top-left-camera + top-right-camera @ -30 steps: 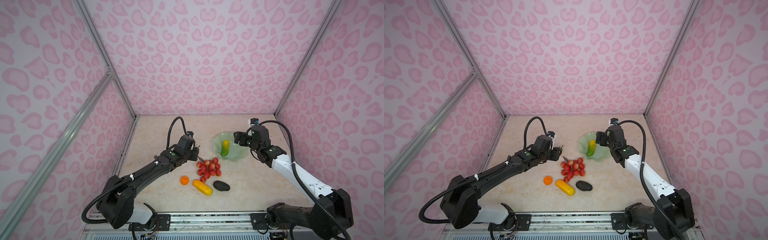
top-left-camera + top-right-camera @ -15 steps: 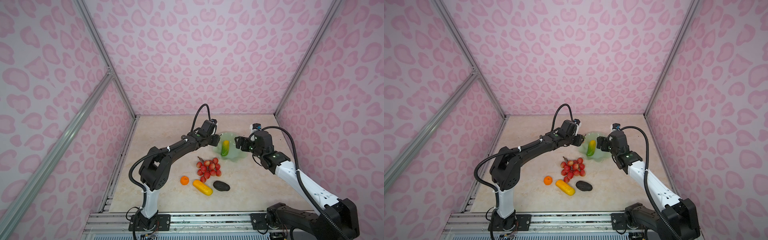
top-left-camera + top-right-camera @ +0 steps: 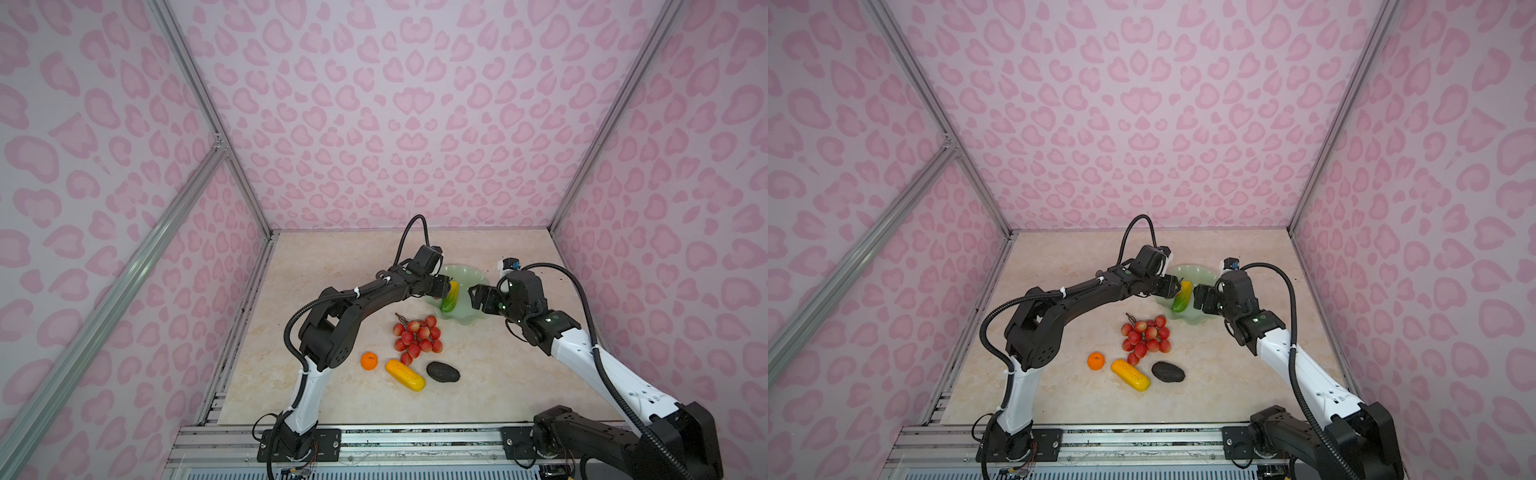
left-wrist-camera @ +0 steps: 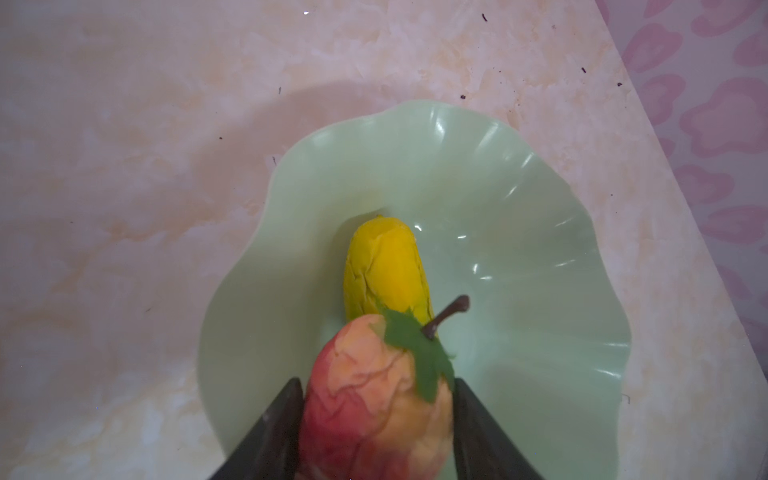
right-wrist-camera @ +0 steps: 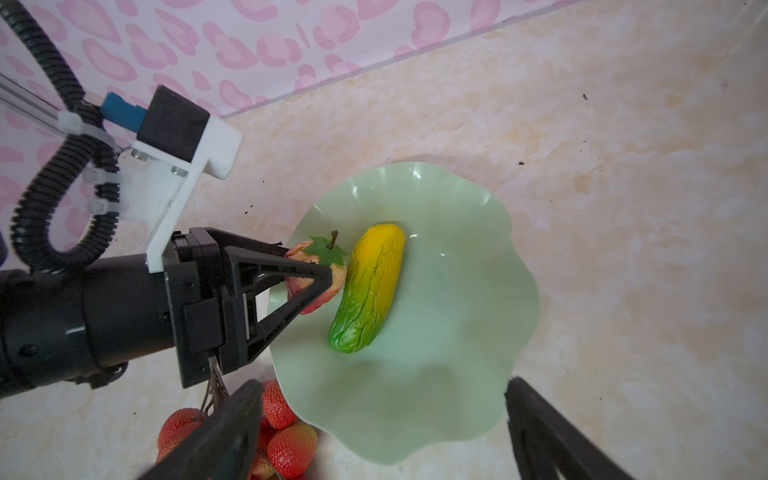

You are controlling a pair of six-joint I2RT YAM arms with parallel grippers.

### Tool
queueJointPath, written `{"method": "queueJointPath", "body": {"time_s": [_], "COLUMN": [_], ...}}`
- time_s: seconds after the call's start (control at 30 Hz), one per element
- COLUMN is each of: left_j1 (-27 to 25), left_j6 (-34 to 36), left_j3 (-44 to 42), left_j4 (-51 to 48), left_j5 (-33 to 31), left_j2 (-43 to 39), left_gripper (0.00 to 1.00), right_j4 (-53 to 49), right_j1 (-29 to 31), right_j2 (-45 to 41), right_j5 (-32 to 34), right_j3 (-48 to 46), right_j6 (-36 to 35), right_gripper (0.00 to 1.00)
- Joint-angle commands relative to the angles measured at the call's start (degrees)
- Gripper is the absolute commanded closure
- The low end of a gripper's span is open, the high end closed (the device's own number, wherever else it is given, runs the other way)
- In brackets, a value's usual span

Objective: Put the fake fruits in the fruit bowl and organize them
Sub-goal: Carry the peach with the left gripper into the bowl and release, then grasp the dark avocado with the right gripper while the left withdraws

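- Found left gripper [image 4: 376,380] clamped on apple-like fruit [image 4: 374,415] over fruit bowl [image 3: 465,276], right of centre in both top views; fruit mostly hidden there.
- Noted yellow-green oblong [image 3: 449,299] in bowl, one end hidden behind held fruit in left wrist view.
- Found right gripper [image 5: 384,384] spread wide, empty, at bowl's right edge; partly cut off in right wrist view.
- Logged grape bunch [image 3: 417,336], small orange [image 3: 369,360], yellow-orange oblong [image 3: 405,375], black oval [image 3: 443,371] on table [image 3: 324,280], lower centre.
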Motion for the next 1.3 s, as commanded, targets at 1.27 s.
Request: {"method": "queueJointPath", "body": {"time_s": [1.27], "left_j1": [5.50], "left_j6": [-8.35], "left_j3": [-49.78], "left_j4": [10.28], "left_j5": [-23.74], "left_j2": [-58.99], "left_gripper": [0.24], "right_j4": [-14.24], "right_j1": [33.57], "right_j2": [15.35], "right_j5": [-2.00], "right_j3": [-2.08], "right_j6": [-12.38], "right_gripper": [0.19]}}
